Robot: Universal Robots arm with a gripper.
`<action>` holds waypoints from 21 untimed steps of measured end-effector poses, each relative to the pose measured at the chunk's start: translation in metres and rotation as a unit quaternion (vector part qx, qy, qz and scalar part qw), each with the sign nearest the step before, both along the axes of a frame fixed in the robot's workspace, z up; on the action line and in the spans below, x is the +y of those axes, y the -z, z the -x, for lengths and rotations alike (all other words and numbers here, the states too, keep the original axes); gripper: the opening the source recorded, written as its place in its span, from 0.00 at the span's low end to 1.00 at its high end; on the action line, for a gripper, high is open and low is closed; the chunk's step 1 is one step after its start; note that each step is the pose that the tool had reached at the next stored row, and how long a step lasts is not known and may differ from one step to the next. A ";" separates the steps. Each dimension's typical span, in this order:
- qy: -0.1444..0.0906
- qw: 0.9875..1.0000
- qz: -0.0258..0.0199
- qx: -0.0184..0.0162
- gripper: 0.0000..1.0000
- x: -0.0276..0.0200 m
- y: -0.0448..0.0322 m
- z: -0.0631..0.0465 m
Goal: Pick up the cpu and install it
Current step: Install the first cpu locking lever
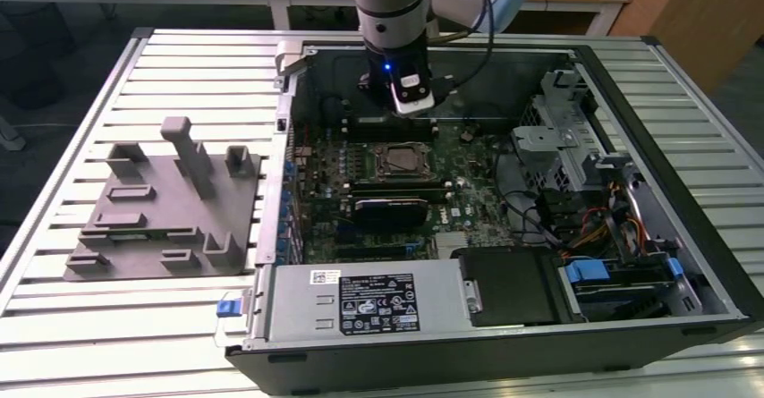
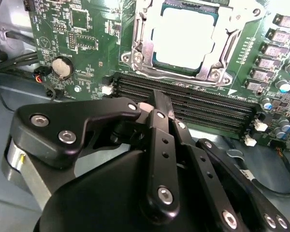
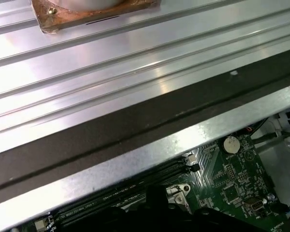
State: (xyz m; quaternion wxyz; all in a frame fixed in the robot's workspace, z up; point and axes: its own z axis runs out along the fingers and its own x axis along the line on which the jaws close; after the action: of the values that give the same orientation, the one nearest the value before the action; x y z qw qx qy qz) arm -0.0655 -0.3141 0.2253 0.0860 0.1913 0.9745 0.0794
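On the slatted metal table [image 1: 72, 326] an open computer case [image 1: 668, 103] lies on its side, with a grey fixture tray [image 1: 143, 237] just beside it toward the exterior view's left. Inside the case, the green motherboard [image 2: 82, 43] lies flat, and the arm [image 1: 392, 13] hangs over its far part, just beyond the socket [image 1: 398, 159].

The cpu [image 2: 183, 38] already sits in that socket, under the metal retention frame [image 2: 140, 43], its bright silver top facing up. It lies flat and looks square, so no long axis can be told; its edges run parallel to the frame and to the memory slots [image 2: 183, 99] beside it.

The gripper [image 2: 157, 104] hovers over those slots, near the socket but apart from it. Its black fingers [image 2: 159, 145] appear brought together with nothing between them, though the tips are partly hidden by the linkage.

My judgement is that placement is done or nearly so. Doing this step well means keeping the chip seated level in its recess, with no sideways nudge from the fingertips, and keeping the arm's motion vertical near the frame.
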 end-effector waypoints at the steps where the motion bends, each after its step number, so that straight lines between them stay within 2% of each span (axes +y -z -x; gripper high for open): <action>1: 0.000 1.000 0.002 0.001 0.11 0.0000 0.0000 0.000; 5: 0.000 1.000 0.014 0.006 0.11 -0.0001 0.0002 0.000; 8: 0.000 1.000 0.025 0.012 0.11 0.0000 0.0005 -0.001; 12: 0.000 0.999 0.036 0.026 0.11 -0.0001 0.0007 -0.002; 18: -0.001 0.997 0.052 0.050 0.11 -0.0001 0.0010 -0.004; 19: -0.001 0.997 0.053 0.053 0.11 -0.0001 0.0011 -0.004; 21: -0.001 0.997 0.054 0.054 0.11 -0.0001 0.0010 -0.004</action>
State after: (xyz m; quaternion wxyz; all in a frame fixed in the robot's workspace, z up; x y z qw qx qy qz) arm -0.0613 -0.3142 0.2243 0.0437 0.1896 0.9807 0.0161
